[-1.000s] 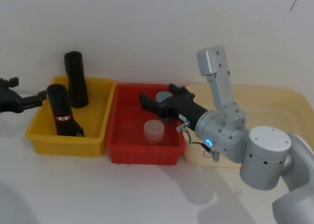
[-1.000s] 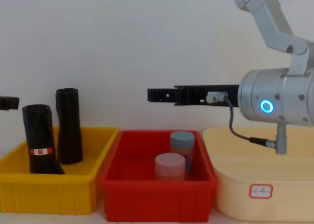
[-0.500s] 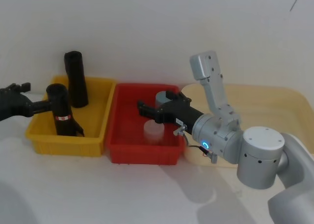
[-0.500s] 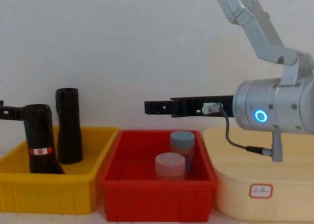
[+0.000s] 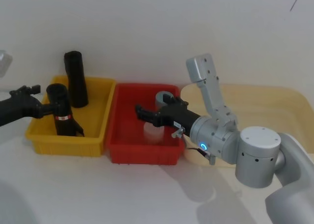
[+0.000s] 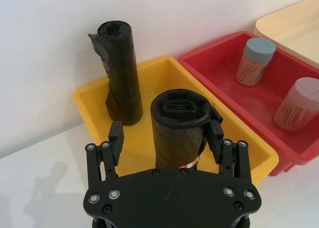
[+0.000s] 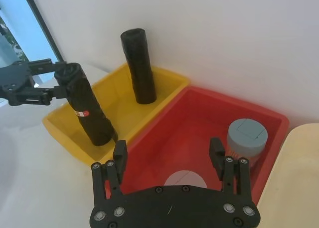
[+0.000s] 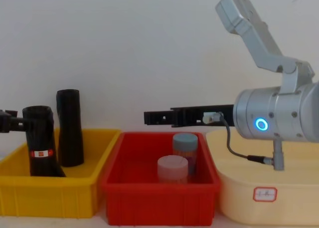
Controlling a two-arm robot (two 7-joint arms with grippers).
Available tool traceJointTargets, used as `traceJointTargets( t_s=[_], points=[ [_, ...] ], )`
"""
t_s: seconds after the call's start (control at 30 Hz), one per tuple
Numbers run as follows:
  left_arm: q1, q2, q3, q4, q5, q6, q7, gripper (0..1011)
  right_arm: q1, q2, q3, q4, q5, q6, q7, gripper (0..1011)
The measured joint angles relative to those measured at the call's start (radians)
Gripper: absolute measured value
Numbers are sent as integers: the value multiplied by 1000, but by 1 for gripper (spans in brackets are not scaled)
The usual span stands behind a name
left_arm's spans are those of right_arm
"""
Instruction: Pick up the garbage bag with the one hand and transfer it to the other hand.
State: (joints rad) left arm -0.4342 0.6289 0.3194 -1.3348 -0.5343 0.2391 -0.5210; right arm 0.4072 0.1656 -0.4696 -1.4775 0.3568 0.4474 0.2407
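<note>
Status: my left gripper (image 6: 166, 135) is spread, one finger on each side of the top of the garbage bag (image 6: 178, 125), and no squeeze has been made. The left wrist view shows the roll off-centre in the opening: one finger is just beside its wall and the other stands clear of it. The garbage bag stands in the yellow bin (image 5: 64, 146), leaning a little, with its red-and-white label (image 8: 40, 153) low on the body and a loose flap at the foot. The plain roll (image 5: 75, 79) stands near it, at the bin's back wall.

My right gripper (image 5: 147, 112) hangs spread above the red bin (image 5: 142, 153), which holds two capped jars (image 8: 179, 158), well apart from the bag.

Step judged in hand: moving in for the pick.

Risks noted:
- Uneven gap. The nearer finger would meet the roll first and push it over before the other arrives.
- High grip. The hold is at the hollow, soft mouth, so the plastic may crush and the roll may swing or slip on lifting.
- Loose flap. It could drag on the bin floor or wall and unwind.
- Neighbour. A sideways shove could knock the plain roll.
- Handover. Enough bare length must hang below my left fingers for the right to take.
</note>
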Motion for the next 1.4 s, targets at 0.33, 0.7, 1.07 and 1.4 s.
traceJointTargets(
  t_s=[0.33,0.7,1.07,1.4],
  points=[
    [-57,-47,40,90,23,-24,-22,1001,9,-2,5,28,7,5,13,1000],
    [-104,-86,79,156,34,-34,-54,1001,18,0,8,52,21,9,24,999],
    [-122,-98,98,181,35,-35,-65,1002,23,3,1,72,36,15,35,1000],
    [-123,-101,102,184,34,-34,-62,1002,32,5,-15,95,36,18,39,999]
  ],
)
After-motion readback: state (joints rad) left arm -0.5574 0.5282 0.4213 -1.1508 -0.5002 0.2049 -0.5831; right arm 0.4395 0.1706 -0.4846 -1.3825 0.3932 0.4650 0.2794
